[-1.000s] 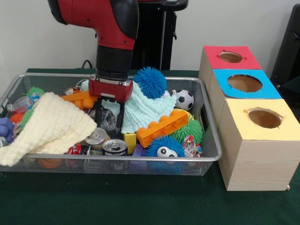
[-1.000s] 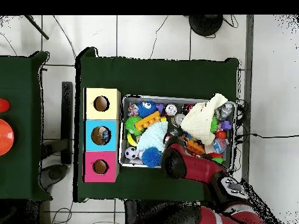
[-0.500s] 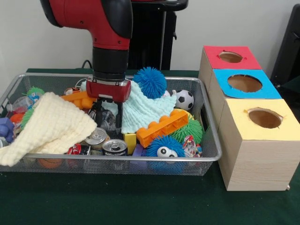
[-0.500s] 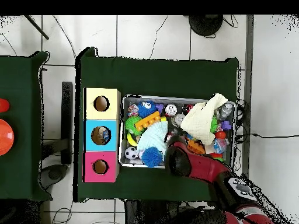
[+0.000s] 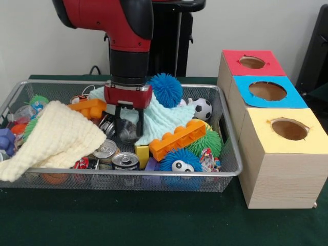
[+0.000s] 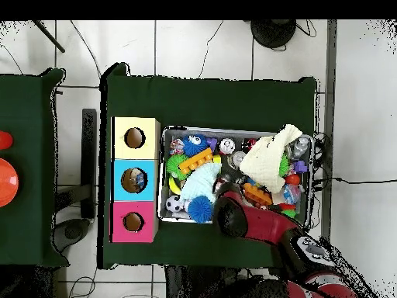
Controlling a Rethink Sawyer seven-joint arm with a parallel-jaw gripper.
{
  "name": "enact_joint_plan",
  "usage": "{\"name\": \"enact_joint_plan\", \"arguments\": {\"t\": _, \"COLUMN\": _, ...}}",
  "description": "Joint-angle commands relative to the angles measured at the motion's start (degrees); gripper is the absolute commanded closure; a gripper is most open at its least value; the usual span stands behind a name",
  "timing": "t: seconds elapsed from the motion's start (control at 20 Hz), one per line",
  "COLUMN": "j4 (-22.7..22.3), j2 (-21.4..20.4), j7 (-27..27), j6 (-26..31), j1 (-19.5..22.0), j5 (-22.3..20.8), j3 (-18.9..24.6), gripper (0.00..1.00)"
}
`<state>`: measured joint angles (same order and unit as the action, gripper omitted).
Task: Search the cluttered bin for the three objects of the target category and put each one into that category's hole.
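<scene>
The red and black arm reaches down into the wire mesh bin point(image 5: 225, 154), and its black-fingered claw point(image 5: 128, 128) hangs over the middle of the clutter. The two fingers point(image 5: 118, 120) point straight down with a crumpled clear plastic bottle point(image 5: 128, 132) between them; the bottle sits at the fingertips, and whether the fingers actually clamp it or merely stand at its sides cannot be told.

Just beside the claw, toward the three boxes, lies a pale mint knitted cloth point(image 5: 164, 120), with a spiky blue ball point(image 5: 164, 89) resting on its far edge. On the claw's other side, a cream knitted cloth point(image 5: 54, 138) drapes over the bin's end and front rim. An orange toy brick point(image 5: 177, 139) lies tilted in front of the mint cloth. Two silver drink cans point(image 5: 117, 156) stand with tops up near the front wall, just below the claw. A second orange brick point(image 5: 89, 108) lies behind the claw, next to the arm's red wrist. A small black and white football point(image 5: 202, 108) rests near the bin's end closest to the boxes.

Beside the bin stands a row of three wooden boxes, each with a round hole on top: a red-topped box point(image 5: 251, 62), a blue-topped box point(image 5: 267, 91) and a yellow-topped box point(image 5: 289, 130). From overhead, the arm covers the claw, and the blue-topped box's hole point(image 6: 135, 180) shows something inside.
</scene>
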<state>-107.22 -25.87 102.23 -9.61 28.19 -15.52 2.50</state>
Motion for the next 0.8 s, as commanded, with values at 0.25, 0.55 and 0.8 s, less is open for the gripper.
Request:
{"name": "enact_joint_plan", "arguments": {"t": 0.25, "j4": -7.8, "j2": -1.9, "j7": 8.5, "j6": 8.4, "j1": -3.3, "j5": 1.4, "j3": 1.0, "gripper": 1.0}}
{"name": "enact_joint_plan", "arguments": {"t": 0.55, "j4": -10.3, "j2": -10.9, "j7": 8.2, "j6": 12.8, "j1": -4.8, "j5": 3.3, "j3": 0.2, "gripper": 1.0}}
{"name": "enact_joint_plan", "arguments": {"t": 0.8, "j4": -11.2, "j2": -17.3, "j7": 8.5, "j6": 17.5, "j1": -6.2, "j5": 5.9, "j3": 0.1, "gripper": 1.0}}
